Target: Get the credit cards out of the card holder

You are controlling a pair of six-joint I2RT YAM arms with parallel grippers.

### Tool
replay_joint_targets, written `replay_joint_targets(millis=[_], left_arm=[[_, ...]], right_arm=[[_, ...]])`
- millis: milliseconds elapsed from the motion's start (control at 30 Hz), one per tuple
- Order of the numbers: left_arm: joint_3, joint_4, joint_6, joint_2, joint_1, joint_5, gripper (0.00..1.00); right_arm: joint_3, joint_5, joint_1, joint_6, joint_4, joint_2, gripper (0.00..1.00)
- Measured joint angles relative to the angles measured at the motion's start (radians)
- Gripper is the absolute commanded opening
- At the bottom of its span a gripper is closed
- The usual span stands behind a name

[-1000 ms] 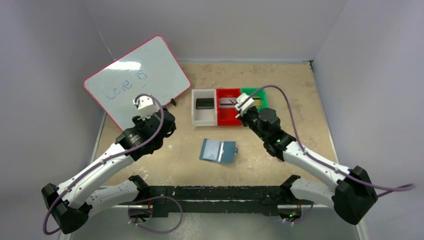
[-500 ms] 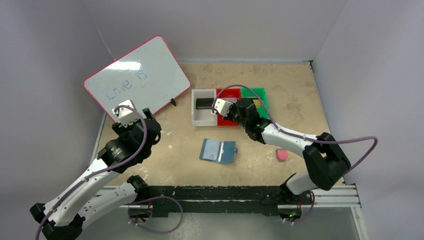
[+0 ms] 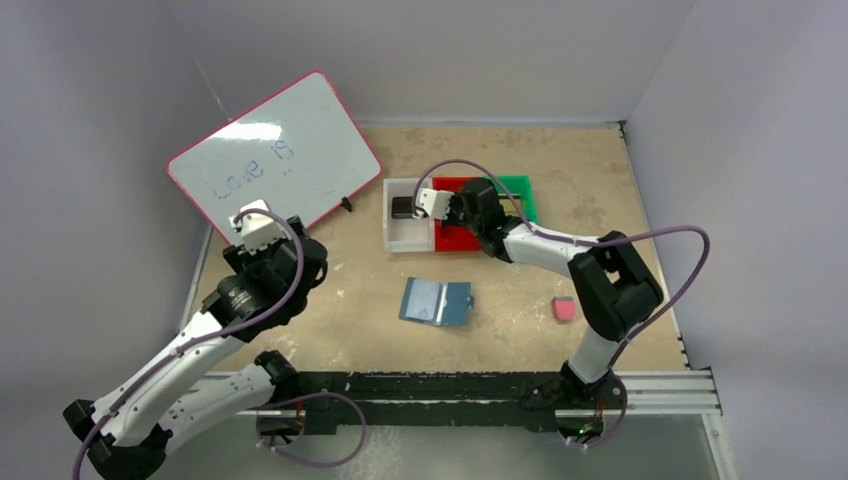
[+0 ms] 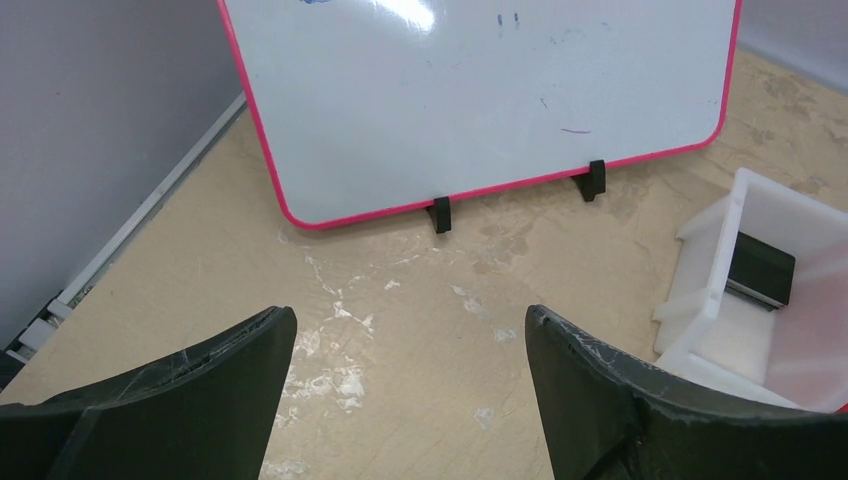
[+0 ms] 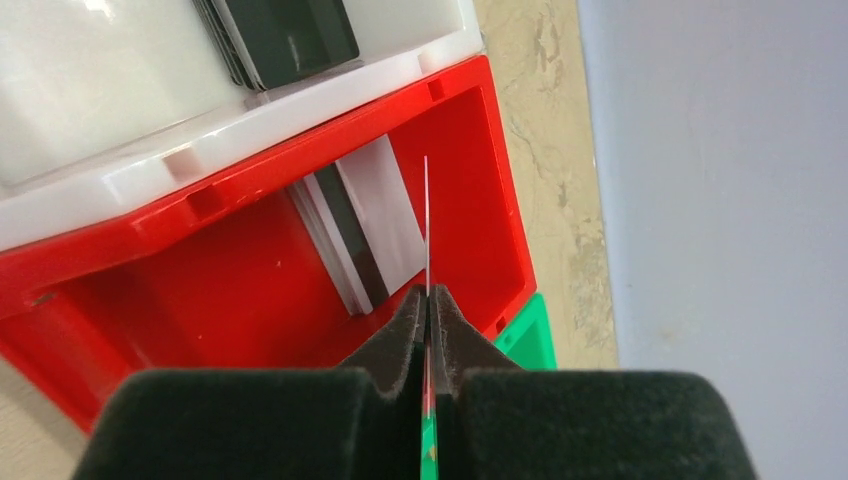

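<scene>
My right gripper point(image 5: 428, 300) pinches a card point(image 5: 427, 220) edge-on over the red bin point(image 5: 470, 130) — upright, I judge, to drop in. The holder point(image 3: 436, 301) lies open mid-table — my left gripper point(image 4: 410, 315) gapes empty.

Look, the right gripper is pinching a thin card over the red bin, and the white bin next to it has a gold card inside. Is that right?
Not quite. The white bin holds a black card, not a gold one, as the right wrist view shows. The rest is right: the right gripper is pinching a thin card over the red bin.
</scene>
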Motion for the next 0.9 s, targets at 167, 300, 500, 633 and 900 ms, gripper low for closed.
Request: replay_joint_targets(millis=[167,300,500,633,900], left_arm=[[0.0,-0.023,-0.019,-0.068,0.0,-0.032,0.86],[0.0,-0.038,-0.03,-0.121,0.004,-0.057,0.87],[0.0,-0.043,-0.044,-0.139,0.005,-0.066,0.87],[0.0,-0.043,-0.044,-0.134,0.005,-0.066,0.88],[0.0,-0.043,-0.043,-0.125,0.005,-0.065,0.88]], right_arm=[[0.056,-0.001,-0.016,-0.035,0.001,0.071,0.0],[0.087,-0.004,-0.025,-0.055,0.0,0.109,0.0],[0.141,-0.006,-0.032,-0.082,-0.003,0.173,0.0],[0.171,-0.024,-0.032,-0.091,-0.026,0.196,0.01],[0.178,-0.029,-0.032,-0.123,-0.053,0.203,0.03]])
